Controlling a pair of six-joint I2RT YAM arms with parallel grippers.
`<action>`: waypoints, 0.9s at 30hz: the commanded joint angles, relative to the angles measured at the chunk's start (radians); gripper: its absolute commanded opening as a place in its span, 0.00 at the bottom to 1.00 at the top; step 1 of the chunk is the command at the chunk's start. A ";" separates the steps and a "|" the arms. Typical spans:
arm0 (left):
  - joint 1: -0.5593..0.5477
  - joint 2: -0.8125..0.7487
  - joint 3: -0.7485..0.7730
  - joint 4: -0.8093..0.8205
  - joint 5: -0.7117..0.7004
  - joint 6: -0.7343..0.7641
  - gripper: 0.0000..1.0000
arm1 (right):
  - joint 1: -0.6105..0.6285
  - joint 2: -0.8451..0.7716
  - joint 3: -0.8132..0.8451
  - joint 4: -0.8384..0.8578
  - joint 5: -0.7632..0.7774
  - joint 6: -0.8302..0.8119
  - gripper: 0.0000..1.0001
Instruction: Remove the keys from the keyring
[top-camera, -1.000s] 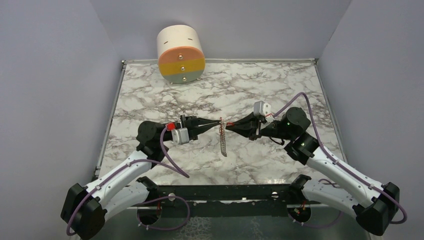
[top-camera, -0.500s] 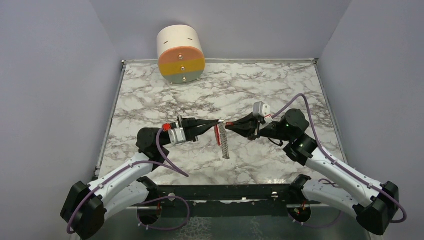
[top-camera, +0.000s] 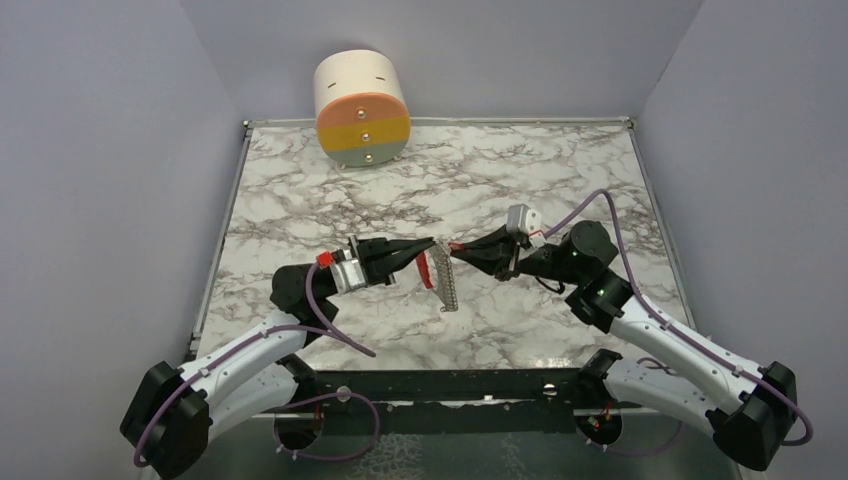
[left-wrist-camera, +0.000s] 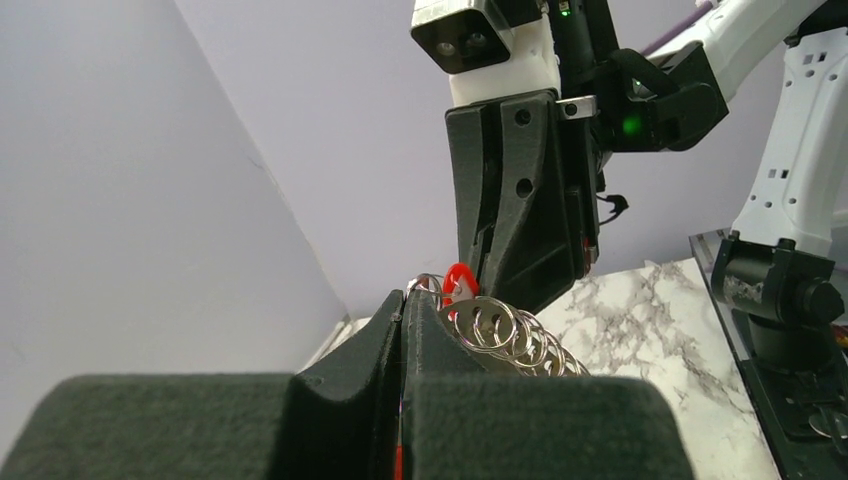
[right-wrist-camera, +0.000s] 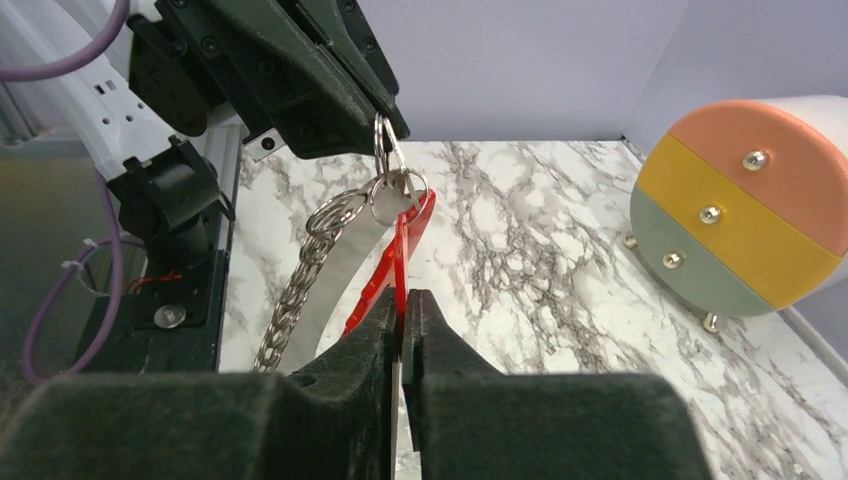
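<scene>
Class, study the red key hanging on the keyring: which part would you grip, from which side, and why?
Grip the red key by its flat body below the keyring, pinching its two broad faces, from the side opposite the left gripper that clamps the ring. The right gripper is shut there; the chain hangs beside it.

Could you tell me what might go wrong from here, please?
1. The left gripper pinches the keyring only at its tips; a hard pull by the right gripper on the red key could slip it free and drop the bunch.
2. The chain hangs loose below and might swing or snag.
3. The gripper tips nearly meet, so a small misalignment may knock them together.
</scene>
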 joint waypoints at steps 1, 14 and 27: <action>0.017 -0.020 0.018 0.178 -0.095 -0.012 0.00 | -0.007 -0.003 0.000 0.008 0.011 0.023 0.09; 0.015 0.083 0.034 0.375 0.063 -0.208 0.00 | -0.008 -0.007 0.031 0.135 0.099 0.028 0.31; 0.016 0.210 0.056 0.605 0.122 -0.379 0.00 | -0.008 0.012 0.157 0.163 0.060 0.034 0.20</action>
